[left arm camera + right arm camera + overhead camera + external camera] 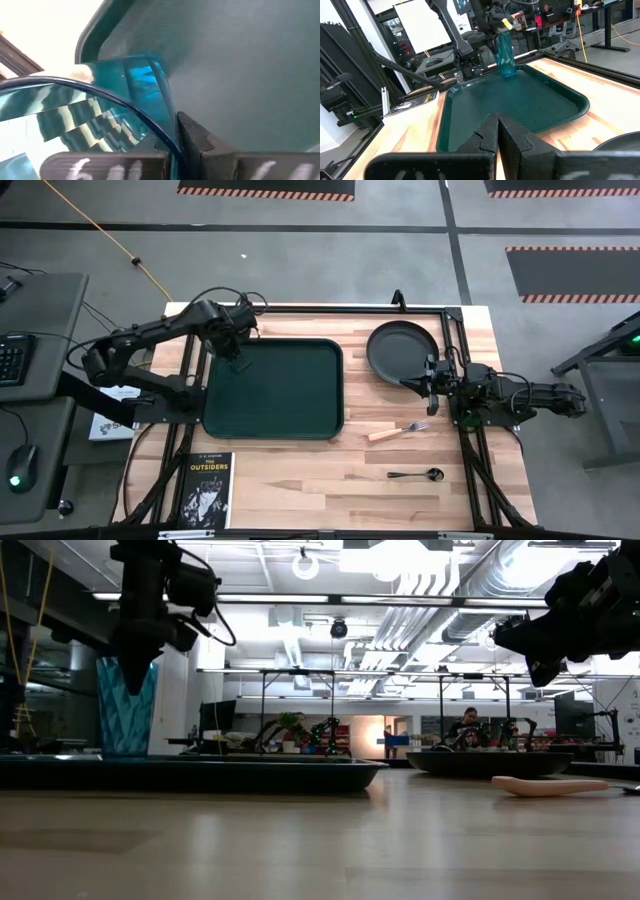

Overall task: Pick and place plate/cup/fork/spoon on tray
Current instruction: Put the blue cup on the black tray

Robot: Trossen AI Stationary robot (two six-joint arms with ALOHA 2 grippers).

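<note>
While the left gripper (238, 352) pinches the cup's (127, 705) rim at frame upper left — thin, light, slippery plastic — the right gripper (430, 376) hovers pressed together.

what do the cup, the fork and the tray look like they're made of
The cup looks like translucent teal plastic or glass: light passes through its walls. The fork has a pale handle that looks wooden and shiny tines, probably metal. The tray is dark green with a matte, faintly textured surface, likely moulded plastic.
</note>
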